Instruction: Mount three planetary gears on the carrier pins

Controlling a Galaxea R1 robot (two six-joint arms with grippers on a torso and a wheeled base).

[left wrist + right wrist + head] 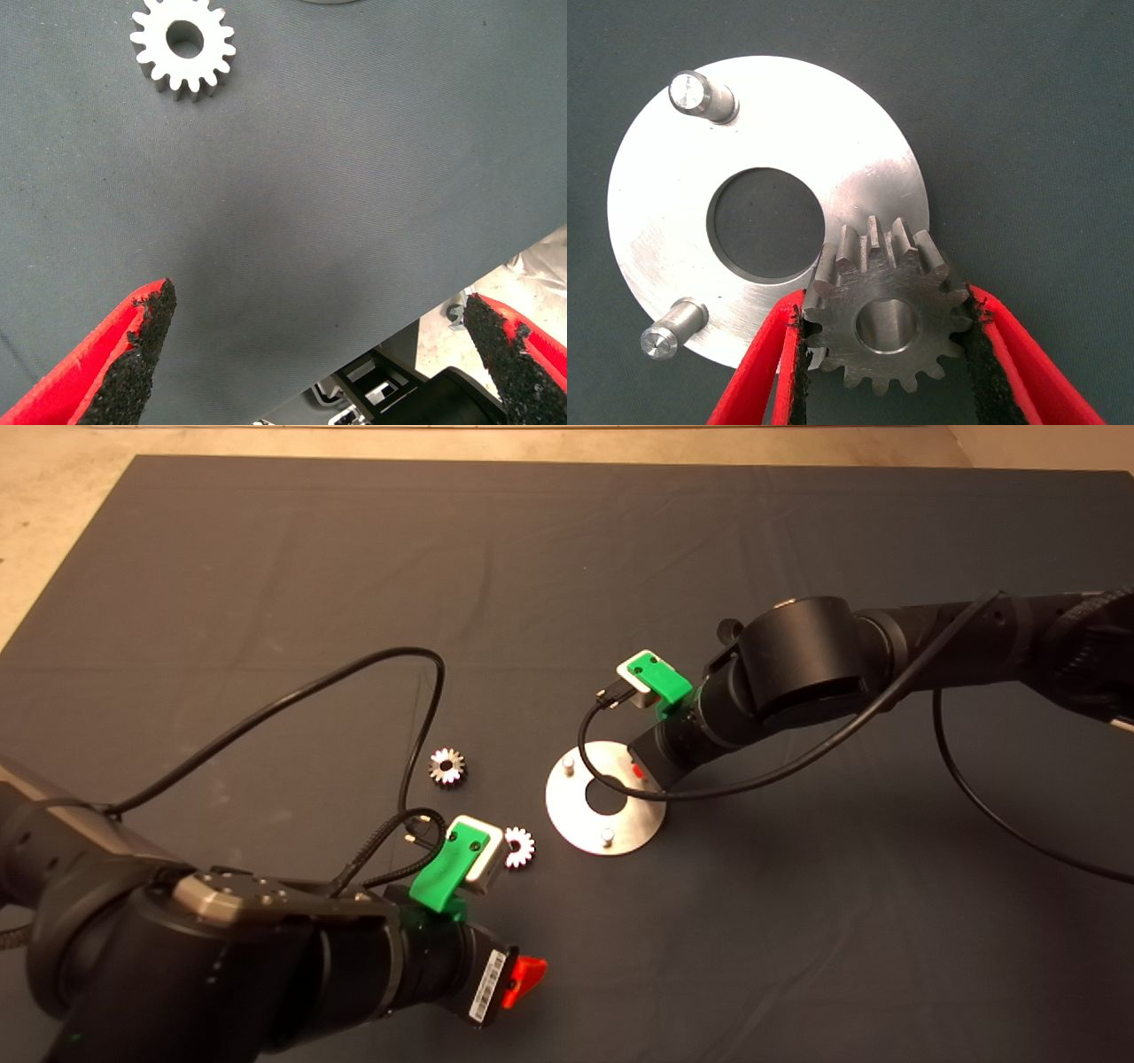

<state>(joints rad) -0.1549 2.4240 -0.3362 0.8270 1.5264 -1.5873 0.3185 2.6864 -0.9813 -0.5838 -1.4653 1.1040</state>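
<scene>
Dark counter mat (266,602): right gripper (886,332), jaws clamped on a planetary gear (881,314), lines it over the carrier disc (682,221); left gripper (319,354) waits, jaws apart.

This looks like a robotics lab or test bench rather than a home or shop. My tabletop (567,558) is covered by a plain dark mat, creased in places, with bare pale concrete floor (53,531) showing past its edge at ten o'clock. Loose black cables (354,673) trail across the mat from my arms, and green printed camera mounts (447,868) sit on my wrists. The only work pieces are machined metal parts: a polished disc (606,799) with studs and small steel cogs (446,766) lying on the mat around nine o'clock of it.
</scene>
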